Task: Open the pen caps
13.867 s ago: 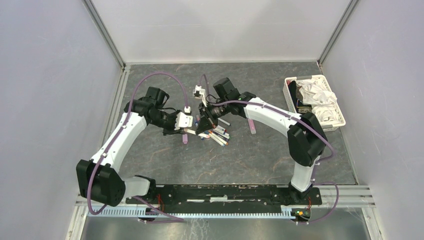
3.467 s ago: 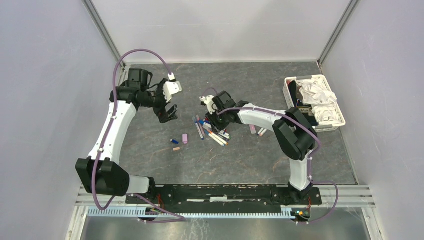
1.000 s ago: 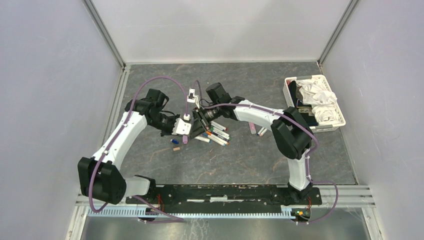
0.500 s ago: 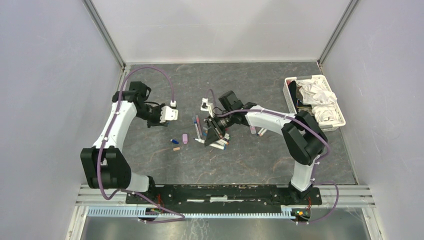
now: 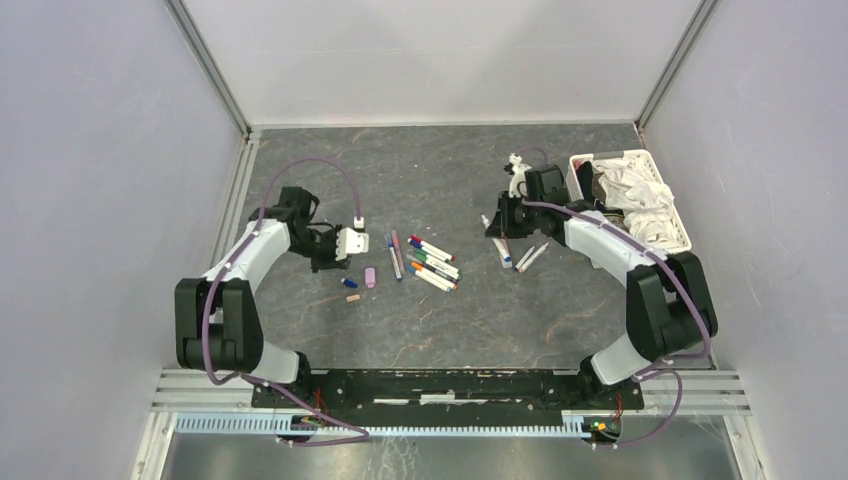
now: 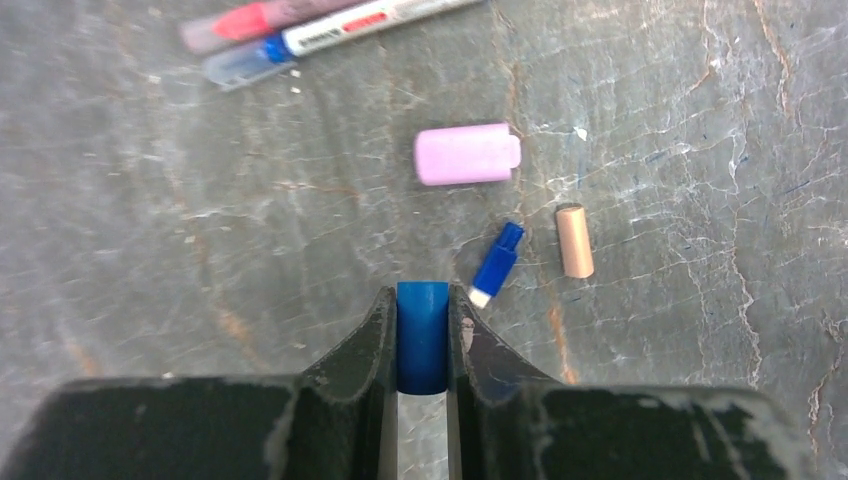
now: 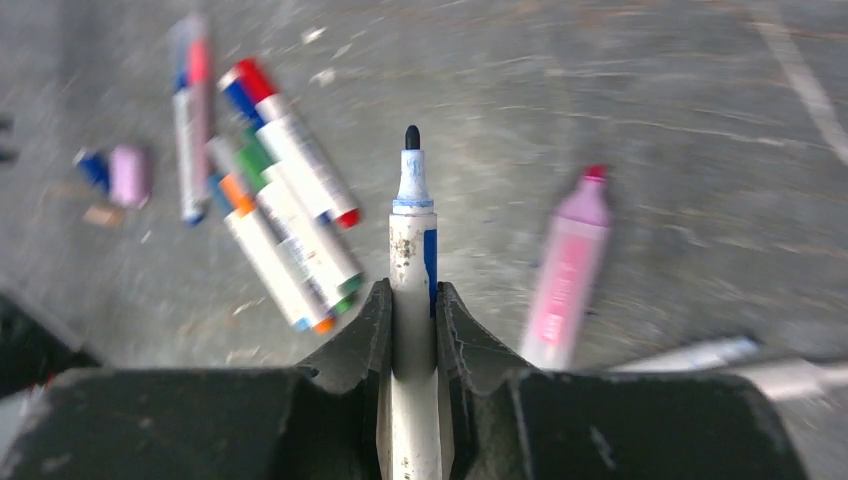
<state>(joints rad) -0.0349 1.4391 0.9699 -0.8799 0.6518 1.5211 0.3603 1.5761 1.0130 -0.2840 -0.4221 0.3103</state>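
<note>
Grey stone-patterned tabletop (image 5: 450, 330) between pale walls carries the whole scene. A second ago both arms met nose to nose over the loose cluster of white-barrelled marker pens (image 5: 428, 262) at mid-table. Now they stand well apart, one at 9 o'clock of that cluster and the other at about 2 o'clock.

The pull seems to have worked. The left gripper (image 6: 422, 300) has its jaws closed tight on a short blue plastic cap (image 6: 422, 345), held low over the table. The right gripper (image 7: 412, 295) is clamped round a white pen barrel with a blue collar and bare dark nib (image 7: 411, 200), and nothing covers the tip. With the cap in one gripper and the barrel in the other, I judge this pen opened.

Ahead of the left gripper, at 12 to 1 o'clock in its wrist view, lie three small things, none touching:
- a stubby pink plastic cap (image 6: 466, 154)
- a small blue piece with a white end (image 6: 496, 264)
- a short tan cylinder (image 6: 574, 241)

That looks like the discard spot, and the blue cap probably belongs there next. Beyond the right gripper, at about 2 o'clock in its view, lies a pink-bodied marker (image 7: 565, 270), blurred. The pens in the cluster appear to be capped at their coloured ends, so more pulls likely remain.
</note>
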